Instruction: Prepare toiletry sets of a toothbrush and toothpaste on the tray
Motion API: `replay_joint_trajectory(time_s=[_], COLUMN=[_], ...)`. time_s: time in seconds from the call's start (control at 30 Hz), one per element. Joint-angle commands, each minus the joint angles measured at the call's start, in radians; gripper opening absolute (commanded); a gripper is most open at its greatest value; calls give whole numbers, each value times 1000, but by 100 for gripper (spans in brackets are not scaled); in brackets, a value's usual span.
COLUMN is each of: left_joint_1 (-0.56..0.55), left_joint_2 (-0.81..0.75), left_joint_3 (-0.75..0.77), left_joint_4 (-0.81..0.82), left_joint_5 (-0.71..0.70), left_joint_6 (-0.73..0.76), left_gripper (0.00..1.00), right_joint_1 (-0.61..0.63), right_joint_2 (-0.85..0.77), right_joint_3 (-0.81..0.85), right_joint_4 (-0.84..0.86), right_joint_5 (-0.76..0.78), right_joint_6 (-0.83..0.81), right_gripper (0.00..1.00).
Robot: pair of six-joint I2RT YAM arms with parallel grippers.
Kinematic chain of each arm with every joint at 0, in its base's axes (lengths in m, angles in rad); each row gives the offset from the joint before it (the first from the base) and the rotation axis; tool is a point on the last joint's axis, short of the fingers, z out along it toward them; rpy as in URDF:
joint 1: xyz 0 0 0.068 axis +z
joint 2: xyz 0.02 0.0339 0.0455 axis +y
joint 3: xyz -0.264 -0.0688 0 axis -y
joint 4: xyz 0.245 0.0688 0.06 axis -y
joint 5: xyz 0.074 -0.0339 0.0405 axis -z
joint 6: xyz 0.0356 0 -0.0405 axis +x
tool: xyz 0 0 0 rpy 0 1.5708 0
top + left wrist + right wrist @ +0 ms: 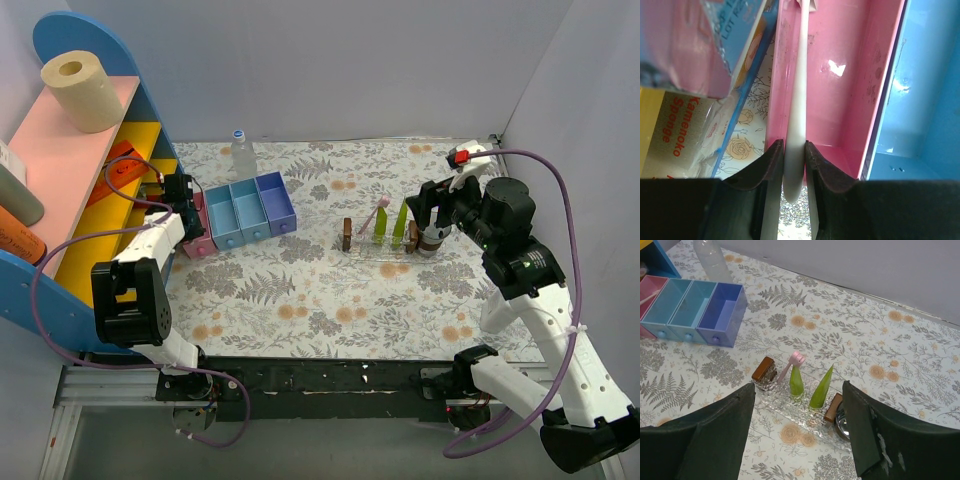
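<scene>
The clear tray (pixel 790 414) lies on the floral table, also in the top view (pixel 372 257). On it stand two yellow-green toothpaste tubes (pixel 796 381) (pixel 821 388) and a pink toothbrush (pixel 788 369) that leans beside the left tube. My right gripper (pixel 798 386) is open and empty, hovering just right of the tray (pixel 432 212). My left gripper (pixel 794 165) is shut on a cream-white stick (pixel 799 95) that lies along the pink compartment (pixel 850 75). In the top view it sits at the pink box (pixel 183 203).
Blue and purple compartment boxes (pixel 250 208) stand next to the pink one. Two brown blocks (pixel 764 369) (pixel 832 407) sit at the tray's ends, with a shiny round cup (pixel 842 421) by the right one. A bottle (pixel 241 150) stands behind the boxes and a shelf (pixel 100 170) at the left.
</scene>
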Motion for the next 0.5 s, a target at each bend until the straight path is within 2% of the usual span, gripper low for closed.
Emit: replay_joint_trajectory(time_s=[0.0,0.17,0.2,0.47], left_joint_1=[4,4,4,4], left_joint_2=[-19,-26,-29,-114], left_joint_3=[-3,-3,-1,-50], left_joint_4=[5,5,5,56], left_joint_5=[-15,-15,-15,-17], left_joint_6=[4,2,2,16], left_gripper=[14,5,0,0], right_joint_1=[-4,-4,-6,-4], right_joint_2=[-18,-19,-19,-18], right_joint_3=[-1,-3,-3,-7], right_joint_4=[52,56,56,65], right_joint_5=[17,17,19,20], right_joint_6=[1,1,1,1], right_gripper=[77,77,77,77])
